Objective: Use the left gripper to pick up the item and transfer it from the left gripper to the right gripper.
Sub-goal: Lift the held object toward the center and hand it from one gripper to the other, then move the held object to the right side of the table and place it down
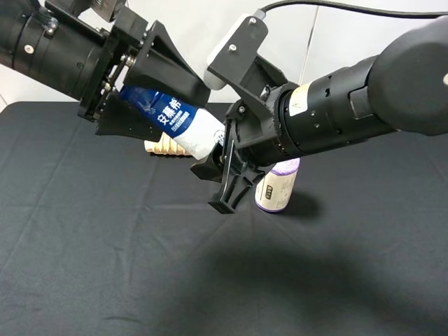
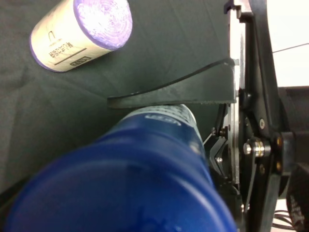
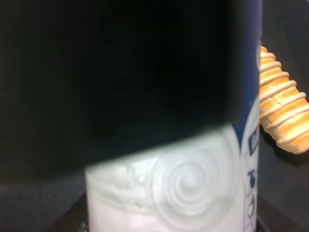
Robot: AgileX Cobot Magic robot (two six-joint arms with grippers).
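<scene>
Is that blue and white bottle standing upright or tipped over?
Tipped. The bottle hangs slanted in the air above the black table, its blue cap end higher and its white base lower.

High view: from above, tilted down on the black desk (image 1: 84,266).
Left wrist view: close along the bottle (image 2: 135,183), toward the desk.
Right wrist view: hard against the bottle.
Shared: bottle in all; roll (image 1: 274,192), high and left; bread log (image 1: 159,147), high and right.
</scene>
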